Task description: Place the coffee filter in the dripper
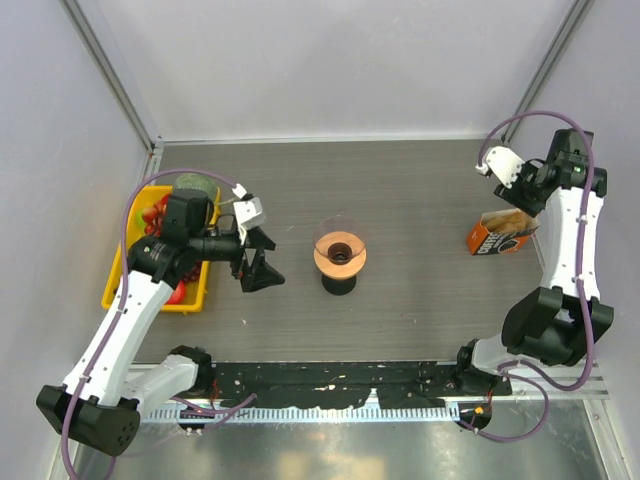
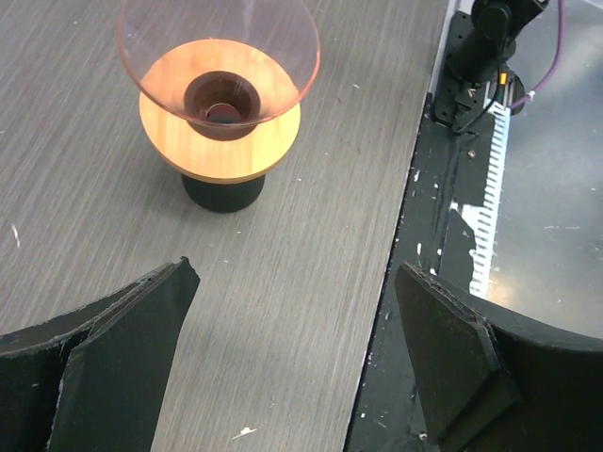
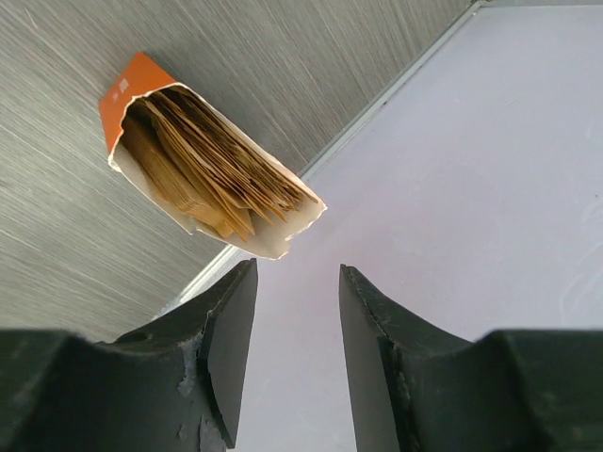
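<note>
Tan paper, thin: the coffee filter (image 3: 212,169) is one of a packed stack sitting edge-out in an open orange carton (image 3: 127,85), whose mouth faces the right wrist camera. The stack lies just ahead of the right end effector (image 3: 297,273) and off to the left of its fingertips, not between them. Right end effector: fingers part-way apart with a narrow gap and nothing in it; it touches neither carton nor paper. Left end effector (image 2: 297,282): spread wide and empty, hovering over the counter (image 2: 311,226), with the dripper (image 2: 219,99) ahead of it, slightly left, and apart from it. The dripper stands upright on a black base, cone mouth up, with no paper in it, well away from the right end effector. Handling, my reading: a filter is nearly weightless, limp and quick to crease. The sheets probably cling together, so one pinch may lift several or drag the carton. The best hold is likely the exposed top edge of an outermost sheet, in a shallow pinch with one finger on each face. The carton looks light and may tip. The pick is not yet made.
</note>
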